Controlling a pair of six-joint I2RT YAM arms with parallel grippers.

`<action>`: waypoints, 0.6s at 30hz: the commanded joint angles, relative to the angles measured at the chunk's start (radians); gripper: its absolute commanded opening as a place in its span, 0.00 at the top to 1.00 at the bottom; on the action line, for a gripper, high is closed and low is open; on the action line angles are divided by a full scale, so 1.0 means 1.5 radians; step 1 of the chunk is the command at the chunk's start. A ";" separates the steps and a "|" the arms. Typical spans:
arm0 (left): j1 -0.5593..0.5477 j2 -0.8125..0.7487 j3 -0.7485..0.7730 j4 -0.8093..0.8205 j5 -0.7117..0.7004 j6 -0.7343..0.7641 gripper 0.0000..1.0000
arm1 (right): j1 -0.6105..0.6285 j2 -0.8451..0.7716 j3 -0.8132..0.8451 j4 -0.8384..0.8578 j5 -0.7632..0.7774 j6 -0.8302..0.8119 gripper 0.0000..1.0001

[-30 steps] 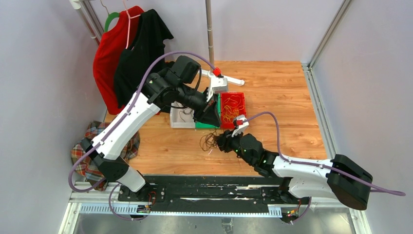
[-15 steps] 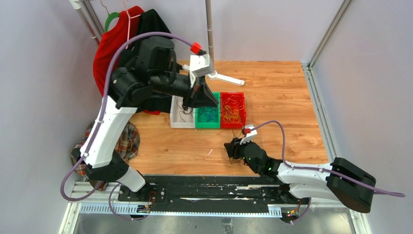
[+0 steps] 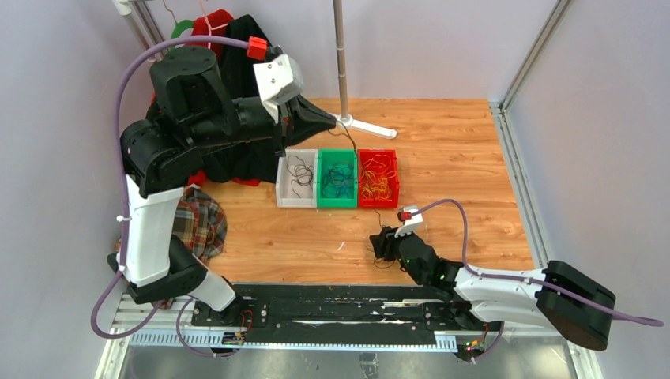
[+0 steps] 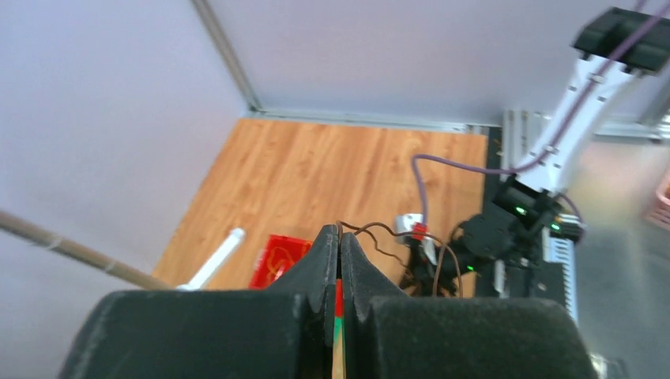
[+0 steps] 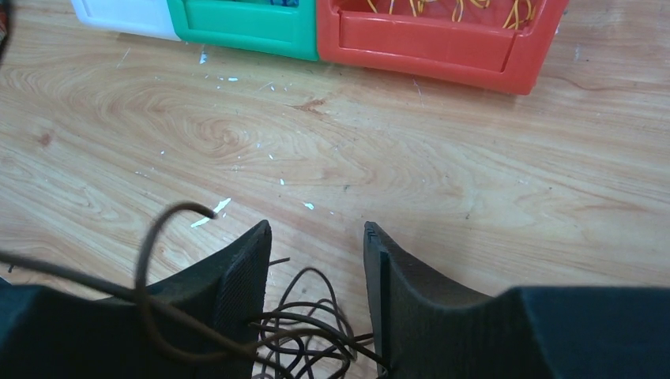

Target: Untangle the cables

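Your left gripper (image 4: 340,237) hangs high, its jaws pinched tight on one thin brown strand (image 4: 379,231) that curls out of the fingertips and sags toward the right arm. Your right gripper (image 5: 316,237) sits low over the grained wooden table (image 5: 474,174), jaws apart. The bunch of dark cables (image 5: 304,332) lies in loose wiry loops between its ribbed black fingers (image 5: 241,276). Beyond stands a glossy red plastic bin (image 5: 427,47) holding yellow-orange curls (image 3: 378,178).

Wooden table (image 3: 458,158), bearing three plastic bins in a touching row, left to right: white bin (image 3: 296,203), green bin (image 3: 336,204), red bin (image 3: 378,204). Behind them, an upright metal pole (image 3: 340,55) on a white base (image 3: 371,126). At far left hang a red garment (image 3: 212,20) and a black garment (image 3: 243,28); a plaid cloth (image 3: 197,225) lies at the table's left edge.
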 commanded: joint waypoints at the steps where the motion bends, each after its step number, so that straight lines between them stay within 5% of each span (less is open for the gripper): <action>1: 0.001 -0.064 -0.046 0.184 -0.137 0.017 1.00 | 0.005 0.008 -0.013 -0.014 0.014 0.015 0.53; 7: 0.001 -0.133 -0.120 0.409 -0.324 0.061 1.00 | 0.005 0.013 -0.022 -0.013 0.007 0.022 0.53; 18: 0.001 -0.201 -0.217 0.737 -0.482 0.174 0.99 | 0.006 0.016 -0.029 -0.016 -0.003 0.030 0.53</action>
